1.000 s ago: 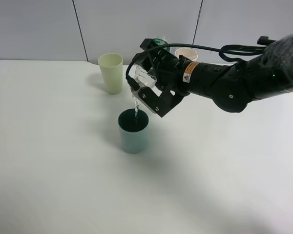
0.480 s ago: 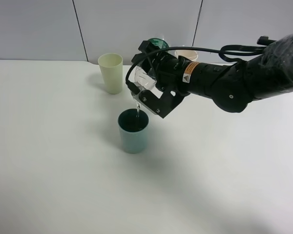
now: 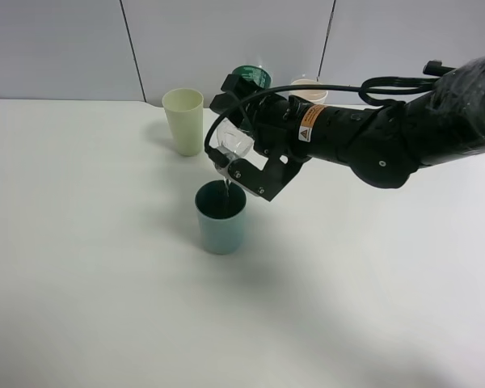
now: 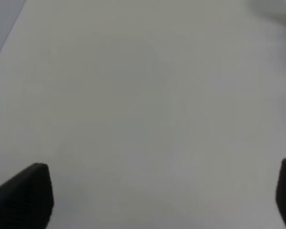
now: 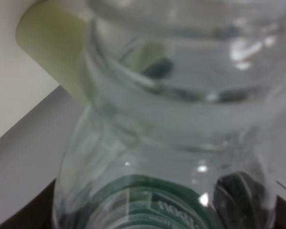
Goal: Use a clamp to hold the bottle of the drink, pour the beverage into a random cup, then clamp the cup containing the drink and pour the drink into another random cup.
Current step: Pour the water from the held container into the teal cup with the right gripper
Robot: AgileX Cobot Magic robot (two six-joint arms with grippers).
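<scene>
My right gripper (image 3: 255, 158) is shut on a clear bottle (image 3: 234, 145) with a green label. The bottle is tipped steeply, its mouth down over the teal cup (image 3: 221, 218), and a thin stream of drink (image 3: 225, 184) falls into that cup. In the right wrist view the bottle (image 5: 181, 119) fills the frame, with the pale green cup (image 5: 52, 43) behind it. That pale green cup (image 3: 183, 121) stands upright at the back of the table. My left gripper (image 4: 155, 200) is open over bare table, with nothing between its fingers (image 4: 26, 195); the exterior view does not show it.
A pinkish cup (image 3: 309, 87) stands at the back, partly hidden behind my right arm (image 3: 388, 133). The white table (image 3: 105, 307) stretches wide to the left and the front. A grey panelled wall (image 3: 65, 48) closes off the back.
The bottle has tilted further, its green base rising towards the back while the mouth stays over the teal cup. My right gripper has shifted slightly left. The stream keeps flowing.
</scene>
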